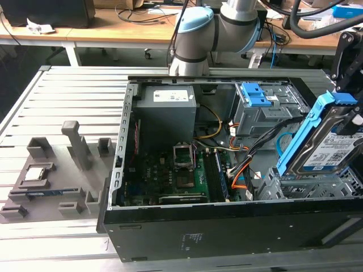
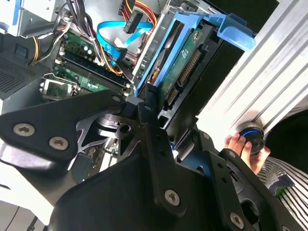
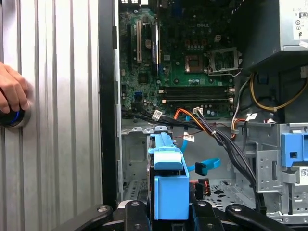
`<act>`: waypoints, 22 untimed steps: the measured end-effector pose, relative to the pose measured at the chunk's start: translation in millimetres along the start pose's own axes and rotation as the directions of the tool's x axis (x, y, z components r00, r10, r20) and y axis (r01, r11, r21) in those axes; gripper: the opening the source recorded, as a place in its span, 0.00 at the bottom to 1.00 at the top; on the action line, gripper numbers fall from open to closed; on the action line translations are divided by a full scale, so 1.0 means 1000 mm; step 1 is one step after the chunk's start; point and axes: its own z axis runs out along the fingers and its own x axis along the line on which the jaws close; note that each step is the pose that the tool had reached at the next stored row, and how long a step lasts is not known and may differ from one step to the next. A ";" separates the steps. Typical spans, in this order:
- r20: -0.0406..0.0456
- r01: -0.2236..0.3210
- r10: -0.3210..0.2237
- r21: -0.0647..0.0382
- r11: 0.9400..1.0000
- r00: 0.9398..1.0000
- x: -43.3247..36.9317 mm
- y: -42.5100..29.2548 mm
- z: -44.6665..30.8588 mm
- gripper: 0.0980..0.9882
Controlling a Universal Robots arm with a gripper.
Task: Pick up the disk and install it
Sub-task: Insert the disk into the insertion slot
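So the pick-up looks done: the gripper (image 3: 169,215) is clamped tight on the disk (image 1: 326,144), which hangs tilted over the drive bay (image 1: 283,187) of the open computer case (image 1: 227,232), not yet seated, so installing remains.

This looks like a robotics lab or workshop. A robot arm (image 1: 238,22) stands over an opened computer case (image 1: 227,238) on a slatted metal surface (image 1: 74,90). A grey parts fixture (image 1: 51,181) lies alongside, with cable-strewn wooden desks (image 1: 102,31) behind.
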 end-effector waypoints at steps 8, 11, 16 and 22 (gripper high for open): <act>0.000 0.000 0.000 0.000 1.000 1.000 -0.0002 0.0009 0.0120 0.30; 0.000 0.000 0.000 0.000 1.000 1.000 -0.0002 0.0008 0.0175 0.30; 0.000 0.000 0.000 0.000 1.000 1.000 -0.0003 0.0006 0.0260 0.30; 0.000 0.000 0.000 0.000 1.000 1.000 -0.0004 0.0003 0.0388 0.30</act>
